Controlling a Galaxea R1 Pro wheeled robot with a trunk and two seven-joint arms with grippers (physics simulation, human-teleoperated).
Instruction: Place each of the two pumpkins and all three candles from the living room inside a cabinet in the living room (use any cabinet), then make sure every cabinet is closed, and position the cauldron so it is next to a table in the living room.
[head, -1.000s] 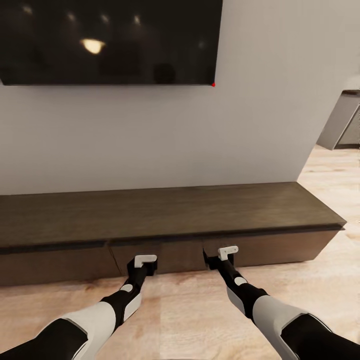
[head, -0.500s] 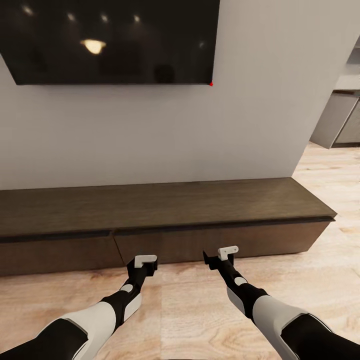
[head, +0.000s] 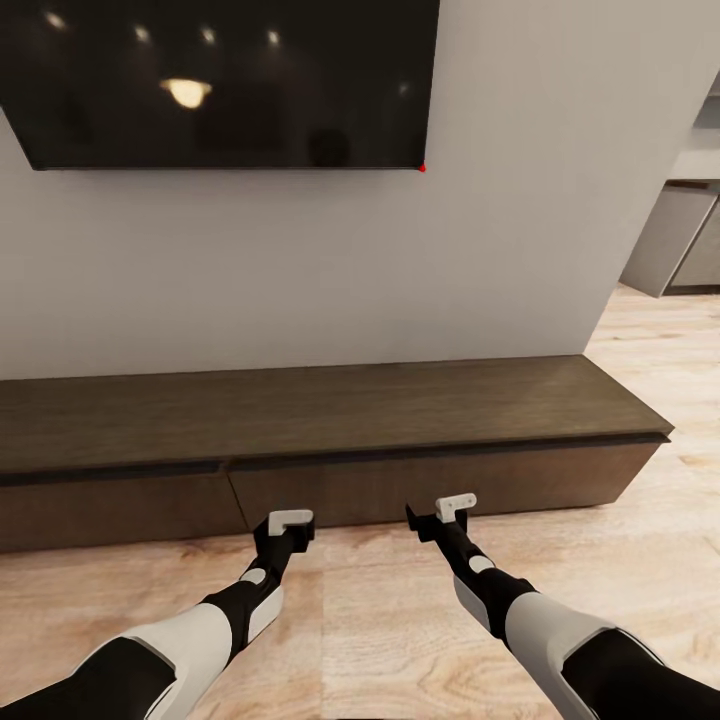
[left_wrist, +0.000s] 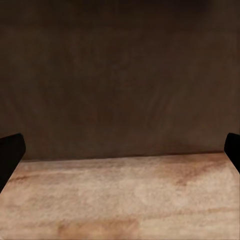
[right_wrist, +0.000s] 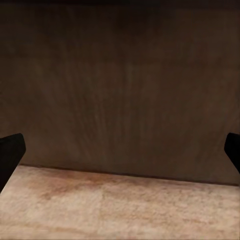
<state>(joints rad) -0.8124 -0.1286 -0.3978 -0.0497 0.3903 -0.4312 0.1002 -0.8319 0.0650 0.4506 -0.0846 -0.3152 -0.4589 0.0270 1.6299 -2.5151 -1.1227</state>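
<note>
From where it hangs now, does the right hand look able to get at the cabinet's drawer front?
Probably yes. The right hand hangs open, low over the wood floor, pointed at the dark cabinet front, and nothing lies between them. A short gap remains, so it would likely need to reach forward.

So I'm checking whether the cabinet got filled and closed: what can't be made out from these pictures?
- Cabinet contents: its closed drawer fronts hide the inside in the head view.
- Cabinet's left end: cut off by the head view's edge.
- Left hand and right hand: wrist views catch only dark fingertips at the edges, set wide apart.
</note>
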